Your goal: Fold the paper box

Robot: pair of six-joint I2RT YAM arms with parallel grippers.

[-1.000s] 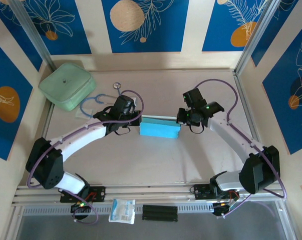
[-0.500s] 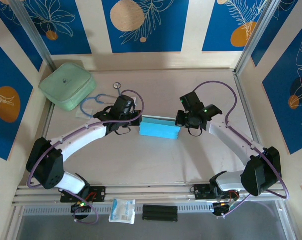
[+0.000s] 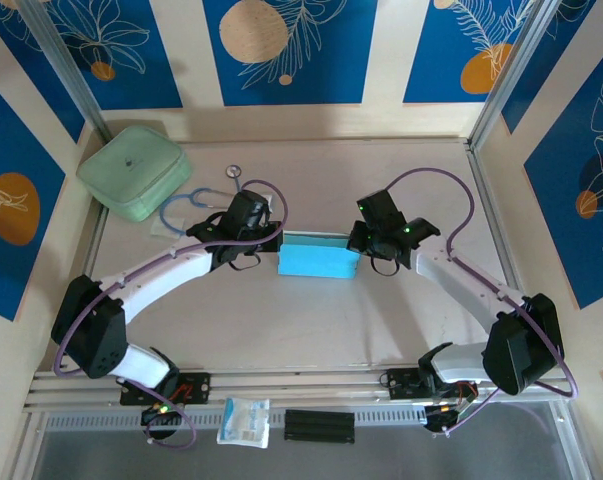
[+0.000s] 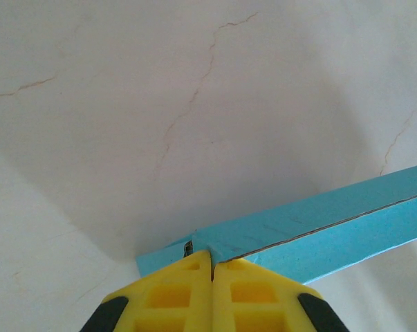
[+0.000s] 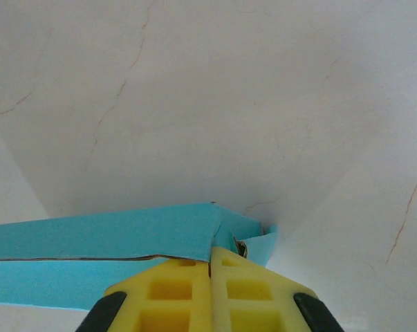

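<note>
Both arms are bowed inward over the desk (image 3: pixel 311 330), and the sky-blue paper box (image 3: pixel 319 260) is flanked by them at mid-desk. The left gripper (image 4: pixel 211 266) and right gripper (image 5: pixel 210 259) are seen fully closed, their tips set against the box's ends. Since a second earlier the right wrist has been swung slightly leftward, while the left arm is unchanged.
</note>
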